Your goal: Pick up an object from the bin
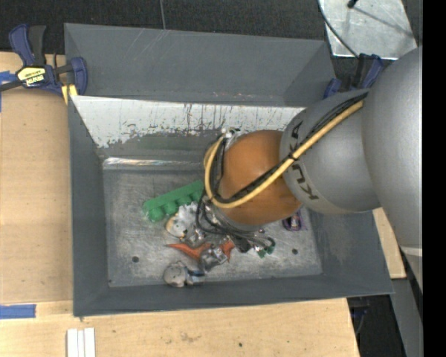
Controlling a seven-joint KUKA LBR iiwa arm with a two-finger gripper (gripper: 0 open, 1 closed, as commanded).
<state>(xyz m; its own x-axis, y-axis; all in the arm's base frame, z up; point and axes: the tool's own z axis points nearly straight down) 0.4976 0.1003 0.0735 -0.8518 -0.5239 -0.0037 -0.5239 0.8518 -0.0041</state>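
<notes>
Grey bin (89, 222): hand (214, 233) low over heap (201, 251) mid-floor, beside green toothed piece (172, 202). Can't tell how open it is or whether it's holding anything. Prob. grasp step. Next I'd need a firm close, then straight lift.

Robotics lab: industrial arm (357, 155) over grey metal bin (85, 222), heap of small oddments (197, 240).

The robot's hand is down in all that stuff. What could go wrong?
The gripper sits in a tight heap of little things, so it might catch two at once or none. The green toothed piece lies right beside it and could get shoved away. The orange cover hides the spot from the camera, so a miss may be hard to notice.
</notes>
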